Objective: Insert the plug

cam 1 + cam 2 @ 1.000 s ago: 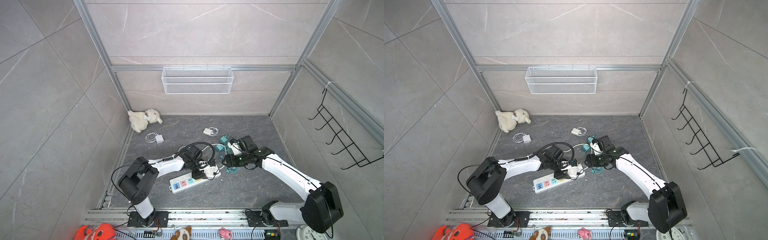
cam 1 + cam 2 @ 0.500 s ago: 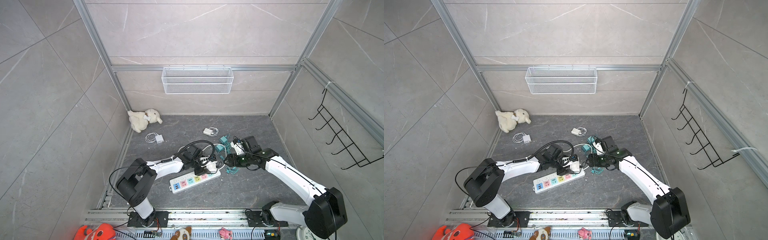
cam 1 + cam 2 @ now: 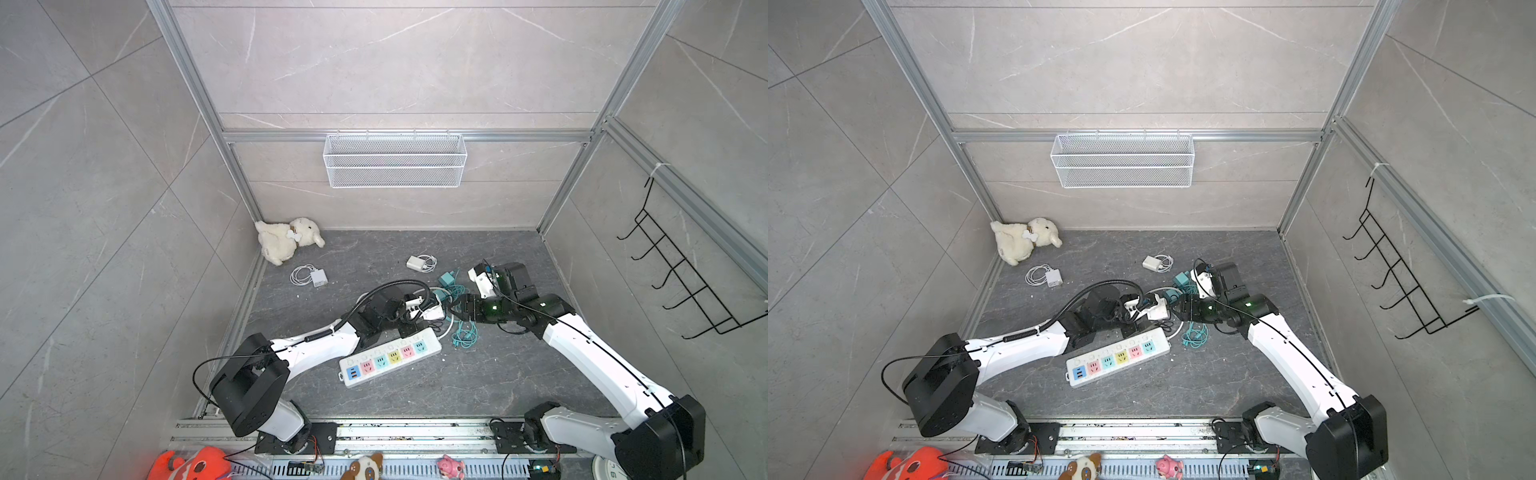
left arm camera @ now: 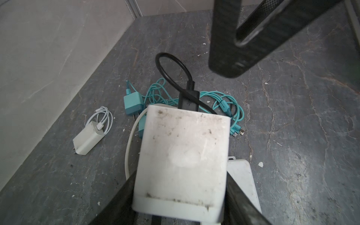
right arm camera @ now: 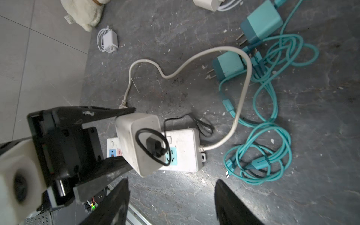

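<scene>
**White plug [image 5: 140, 144] held over the power strip [image 5: 185, 150]**

The white plug is clamped by its sides in the left pincer [image 4: 181, 194] and is held off the counter [image 5: 321, 136], just above the end of the power strip, probably for aiming at a socket. The right pincer [image 5: 172, 183] is seen with jaws apart, near the plug's cable end, touching nothing.

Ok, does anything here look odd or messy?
The white adapter in the left fingers is smeared with dark grime. The teal cables lie tangled beside the power strip, and white flecks litter the floor.
</scene>
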